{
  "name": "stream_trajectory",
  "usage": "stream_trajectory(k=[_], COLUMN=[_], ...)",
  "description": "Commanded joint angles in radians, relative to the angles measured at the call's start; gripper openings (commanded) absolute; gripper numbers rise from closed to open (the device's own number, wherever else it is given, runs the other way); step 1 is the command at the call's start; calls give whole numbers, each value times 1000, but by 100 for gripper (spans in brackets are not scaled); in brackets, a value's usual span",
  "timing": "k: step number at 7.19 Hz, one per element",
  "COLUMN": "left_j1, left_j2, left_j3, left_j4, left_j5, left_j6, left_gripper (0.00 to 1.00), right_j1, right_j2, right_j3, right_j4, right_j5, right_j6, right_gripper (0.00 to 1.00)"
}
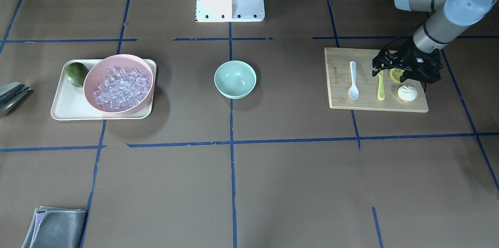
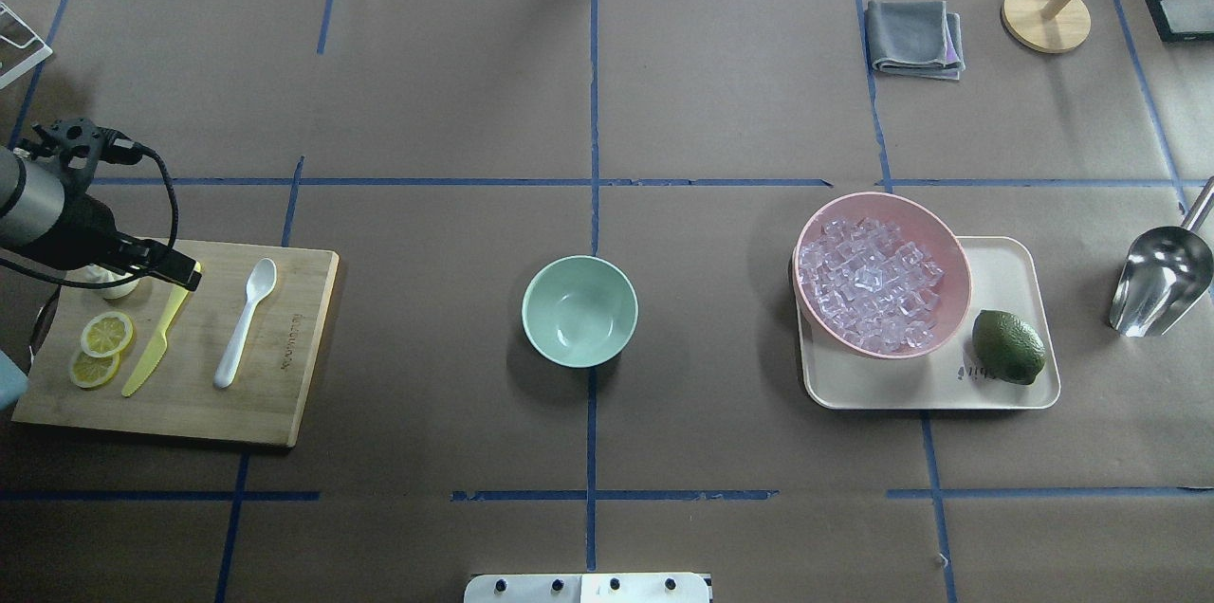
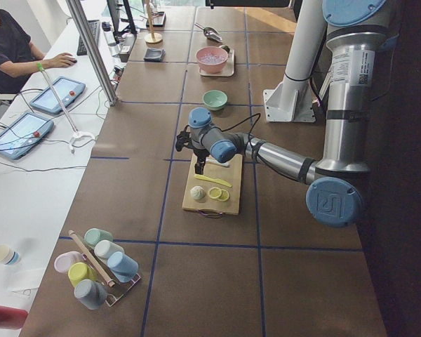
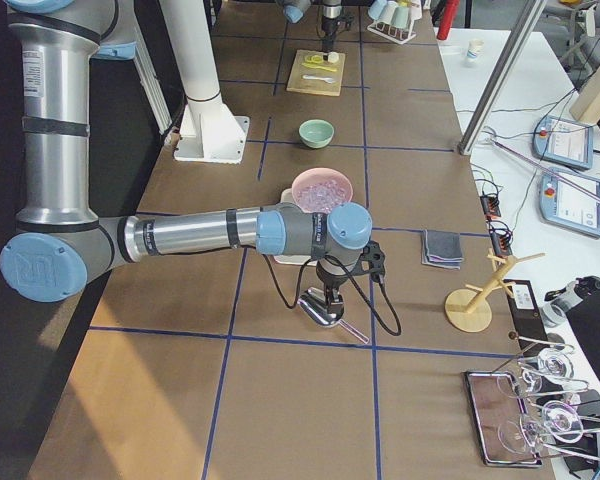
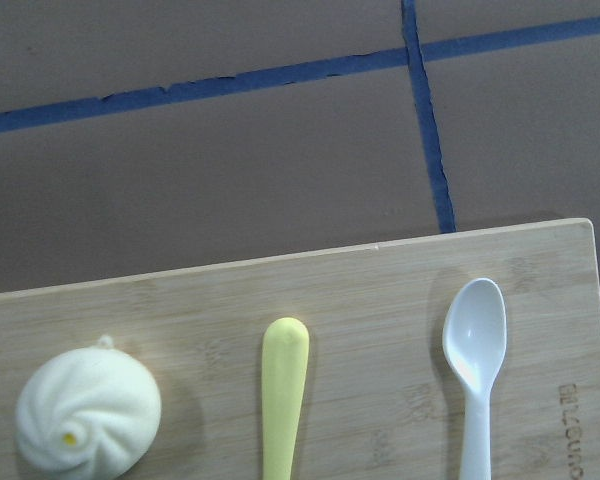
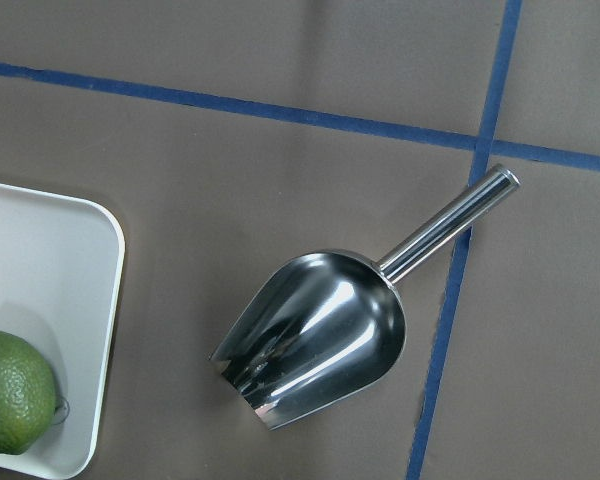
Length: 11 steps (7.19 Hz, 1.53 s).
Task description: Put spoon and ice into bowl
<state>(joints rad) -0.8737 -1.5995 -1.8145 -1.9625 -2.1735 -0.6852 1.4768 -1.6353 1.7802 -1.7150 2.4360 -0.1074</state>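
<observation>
The white spoon (image 1: 353, 80) (image 2: 245, 323) lies on a wooden cutting board (image 1: 339, 100), scoop towards the far side; the left wrist view also shows it (image 5: 475, 370). The mint-green bowl (image 1: 235, 79) (image 2: 579, 311) stands empty at the table's middle. The ice (image 1: 122, 89) (image 2: 868, 281) fills a pink bowl (image 2: 887, 200). My left gripper (image 1: 390, 69) (image 2: 166, 264) hovers over the board above the knife's handle end; it looks open and empty. My right gripper (image 4: 330, 285) shows only in the exterior right view, over a metal scoop (image 4: 322, 305); it is open and empty.
A yellow-green knife (image 1: 381, 86), lemon slices (image 2: 104, 335) and a white bun (image 1: 407, 93) share the board. The pink bowl and an avocado (image 2: 1008, 346) sit on a cream tray (image 2: 948, 390). The scoop (image 2: 1162, 276) (image 6: 315, 335) lies right of the tray. A grey cloth (image 2: 913, 36) lies far right.
</observation>
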Motion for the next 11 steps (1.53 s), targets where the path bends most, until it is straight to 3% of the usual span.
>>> stream_trajectory(k=[1, 4, 7, 11], left_j1=[89, 122, 125, 130], left_j2=[-77, -100, -92, -88], left_j3=[65, 80, 78, 64], left_j4=[-3, 2, 4, 5], left_j5=[55, 73, 69, 64], left_j6=[-13, -16, -17, -23], left_gripper=[99, 93, 73, 69], right_j1=[-6, -15, -21, -27], right_j2=[0, 2, 2, 2], right_j3=[-1, -4, -5, -5], right_j4=[0, 0, 0, 0], right_j5=[0, 0, -2, -2], right_j6=[0, 0, 2, 2], right_gripper=[100, 100, 100, 100])
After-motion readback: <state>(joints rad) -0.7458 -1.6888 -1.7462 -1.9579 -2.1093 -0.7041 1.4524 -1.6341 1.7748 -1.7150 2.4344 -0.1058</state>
